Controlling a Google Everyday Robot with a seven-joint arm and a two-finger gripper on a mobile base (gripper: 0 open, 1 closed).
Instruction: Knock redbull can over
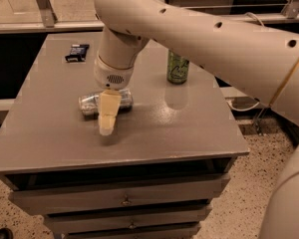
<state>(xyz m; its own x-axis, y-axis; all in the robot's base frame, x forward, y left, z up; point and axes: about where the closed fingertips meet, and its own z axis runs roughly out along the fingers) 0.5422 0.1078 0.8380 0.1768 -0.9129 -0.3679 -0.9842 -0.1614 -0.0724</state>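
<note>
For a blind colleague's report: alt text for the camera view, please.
A redbull can lies on its side on a grey table, the robot's pincer pointing down across its front. A green can stands upright farther back right; a small dark object lies back left.

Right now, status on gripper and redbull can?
Gripper low over table, in front of redbull can. Can lying on its side. Green can upright, well apart.

A cream gripper hangs over the silver redbull can on a grey table, near a green can and a small black object.
</note>
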